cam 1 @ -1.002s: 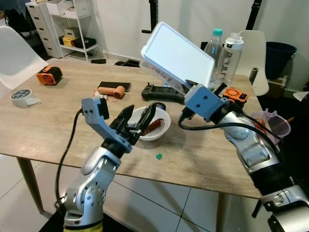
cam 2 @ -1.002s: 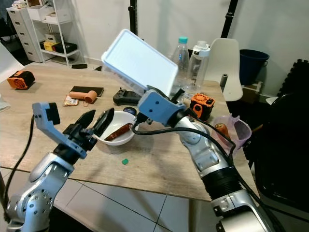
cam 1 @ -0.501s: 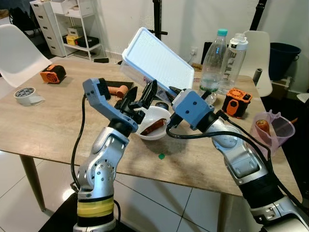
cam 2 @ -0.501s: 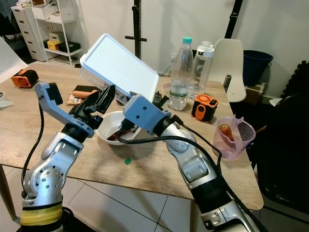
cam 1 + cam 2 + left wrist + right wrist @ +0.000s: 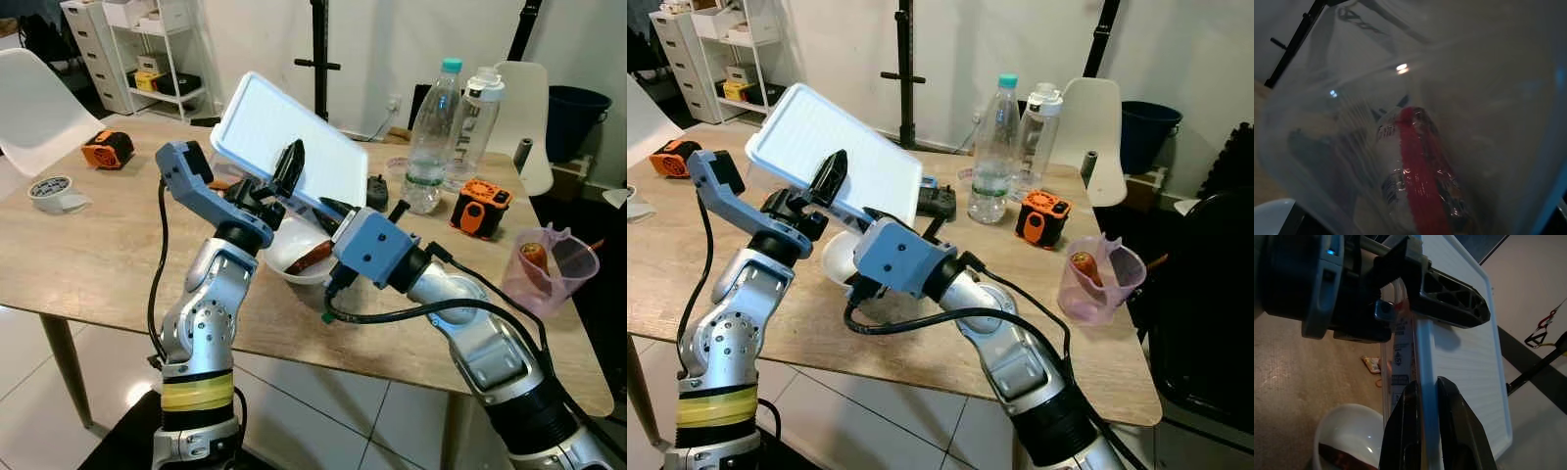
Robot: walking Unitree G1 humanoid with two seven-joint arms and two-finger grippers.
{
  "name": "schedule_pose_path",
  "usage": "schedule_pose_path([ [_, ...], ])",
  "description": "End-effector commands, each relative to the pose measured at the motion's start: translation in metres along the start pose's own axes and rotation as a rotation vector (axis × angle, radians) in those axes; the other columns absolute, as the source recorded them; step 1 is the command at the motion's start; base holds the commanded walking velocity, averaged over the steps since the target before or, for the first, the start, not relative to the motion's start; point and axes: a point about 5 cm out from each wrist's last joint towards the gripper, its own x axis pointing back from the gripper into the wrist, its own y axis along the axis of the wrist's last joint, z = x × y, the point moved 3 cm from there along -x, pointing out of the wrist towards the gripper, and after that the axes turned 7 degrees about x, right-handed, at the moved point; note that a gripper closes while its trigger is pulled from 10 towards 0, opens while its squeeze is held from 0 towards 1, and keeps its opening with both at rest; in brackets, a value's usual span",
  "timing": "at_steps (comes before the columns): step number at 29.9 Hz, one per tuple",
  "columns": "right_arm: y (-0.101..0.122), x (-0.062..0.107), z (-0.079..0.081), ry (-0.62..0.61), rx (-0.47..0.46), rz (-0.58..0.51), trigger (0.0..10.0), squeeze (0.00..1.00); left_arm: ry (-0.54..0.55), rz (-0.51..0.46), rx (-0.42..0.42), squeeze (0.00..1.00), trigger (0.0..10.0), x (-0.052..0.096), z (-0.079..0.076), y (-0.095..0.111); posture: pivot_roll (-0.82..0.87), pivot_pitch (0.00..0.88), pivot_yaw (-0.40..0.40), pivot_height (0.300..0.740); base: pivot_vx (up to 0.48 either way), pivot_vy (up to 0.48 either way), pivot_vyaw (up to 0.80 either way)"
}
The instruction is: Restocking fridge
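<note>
Clear plastic, capped by a white ribbed lid, forms the container that is held tilted above the wooden table. It is gripped from both sides. The right gripper is seen pinching the lid's rim, its two black fingers pressed onto the edge from either face. The left gripper is clamped on the same container higher up, one finger lying across the lid and the other behind the box. Through the cloudy wall, in the left wrist view, a wrapped packet with a red stripe (its print too blurred to read) is made out inside the container.

Directly below the container, a white bowl is set on the table with a brownish sausage lying in it. Behind the container and to its right, two bottles are stood upright side by side. Further right of the container, an orange gadget is placed, and near the table's right edge a pink cup. Well left of the container, a roll of tape is laid.
</note>
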Motion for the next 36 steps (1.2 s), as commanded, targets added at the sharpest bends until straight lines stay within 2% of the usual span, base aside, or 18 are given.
schedule_pose_path([
  [1, 0.009, 0.002, -0.003, -0.019, 0.004, -0.031, 10.0, 0.0, 0.022, -0.016, -0.014, 0.0, 7.3, -0.002, 0.004, 0.006, -0.08, 0.095, 0.021, 0.74, 0.0, 0.0, 0.0],
  [2, 0.009, 0.003, -0.003, -0.019, -0.001, -0.028, 10.0, 0.0, 0.029, -0.019, -0.013, 0.0, 5.5, -0.002, 0.005, 0.006, -0.08, 0.095, 0.021, 0.74, 0.0, 0.0, 0.0],
  [3, 0.009, 0.004, -0.003, -0.023, -0.007, -0.021, 10.0, 0.0, 0.037, -0.023, -0.007, 0.0, 4.8, -0.002, 0.006, 0.006, -0.08, 0.095, 0.021, 0.74, 0.0, 0.0, 0.0],
  [5, 0.009, 0.004, -0.003, -0.023, -0.008, -0.018, 10.0, 0.0, 0.039, -0.025, -0.005, 0.0, 4.8, -0.002, 0.006, 0.006, -0.08, 0.095, 0.021, 0.74, 0.0, 0.0, 0.0],
  [6, 0.006, 0.004, -0.004, -0.041, -0.012, -0.004, 10.0, 0.0, 0.032, -0.026, 0.004, 0.0, 0.0, -0.002, 0.005, 0.006, -0.07, 0.091, 0.024, 0.74, 0.0, 0.0, 0.0],
  [19, -0.01, 0.006, -0.012, -0.143, -0.04, 0.064, 10.0, 0.0, 0.005, -0.012, 0.041, 0.0, 0.0, 0.0, -0.003, 0.0, -0.07, 0.072, 0.03, 0.74, 0.0, 0.0, 0.0],
  [20, -0.01, 0.007, -0.012, -0.144, -0.058, 0.06, 10.0, 1.0, 0.008, -0.01, 0.04, 0.0, 0.0, 0.0, -0.002, 0.0, -0.07, 0.069, 0.029, 0.74, 0.0, 0.0, 0.0],
  [22, -0.009, 0.007, -0.011, -0.143, -0.077, 0.052, 10.0, 1.0, 0.019, -0.008, 0.037, 0.0, 0.8, 0.0, -0.001, 0.0, -0.07, 0.067, 0.029, 0.74, 0.0, 0.0, 0.0],
  [23, -0.009, 0.007, -0.01, -0.142, -0.089, 0.046, 10.0, 1.0, 0.028, -0.007, 0.034, 0.0, 3.6, -0.001, 0.001, 0.0, -0.07, 0.067, 0.029, 0.74, 0.0, 0.0, 0.0],
  [24, -0.009, 0.007, -0.01, -0.142, -0.089, 0.046, 10.0, 1.0, 0.028, -0.007, 0.034, 0.0, 3.6, -0.001, 0.001, 0.0, -0.07, 0.067, 0.029, 0.74, 0.0, 0.0, 0.0],
  [25, -0.003, 0.009, -0.009, -0.112, -0.195, 0.015, 10.0, 1.0, 0.035, -0.004, 0.022, 0.0, 10.0, -0.001, 0.003, 0.001, -0.07, 0.066, 0.029, 0.74, 0.0, 0.0, 0.0],
  [26, -0.003, 0.009, -0.009, -0.112, -0.195, 0.015, 10.0, 1.0, 0.035, -0.004, 0.022, 0.0, 10.0, -0.001, 0.003, 0.001, -0.07, 0.066, 0.029, 0.74, 0.0, 0.0, 0.0],
  [27, 0.001, 0.01, -0.009, -0.087, -0.27, -0.013, 10.0, 1.0, 0.038, -0.003, 0.013, 0.0, 10.0, -0.001, 0.004, 0.002, -0.07, 0.066, 0.029, 0.74, 0.0, 0.0, 0.0],
  [28, 0.006, 0.013, -0.012, -0.066, -0.4, -0.049, 10.0, 0.0, 0.035, 0.001, -0.013, 0.0, 10.0, 0.0, 0.006, 0.005, -0.07, 0.068, 0.03, 0.74, 0.0, 0.0, 0.0],
  [30, 0.013, 0.028, -0.037, -0.069, -0.65, -0.141, 10.0, 0.0, 0.024, 0.013, -0.07, 0.0, 10.0, 0.004, 0.014, 0.016, -0.07, 0.071, 0.032, 0.74, 0.0, 0.0, 0.0],
  [32, 0.016, 0.032, -0.043, -0.067, -0.702, -0.169, 10.0, 0.0, 0.021, 0.016, -0.084, 0.0, 10.0, 0.006, 0.016, 0.02, -0.07, 0.071, 0.032, 0.74, 0.0, 0.0, 0.0],
  [35, -0.019, 0.059, -0.081, -0.281, -0.914, -0.153, 10.0, 0.0, -0.017, -0.015, -0.079, 0.0, 10.0, 0.011, 0.018, 0.046, -0.07, 0.073, 0.031, 0.74, 0.0, 0.0, 0.0],
  [36, -0.019, 0.059, -0.081, -0.281, -0.914, -0.153, 10.0, 0.0, -0.017, -0.015, -0.079, 0.0, 10.0, 0.011, 0.018, 0.046, -0.07, 0.073, 0.031, 0.74, 0.0, 0.0, 0.0],
])
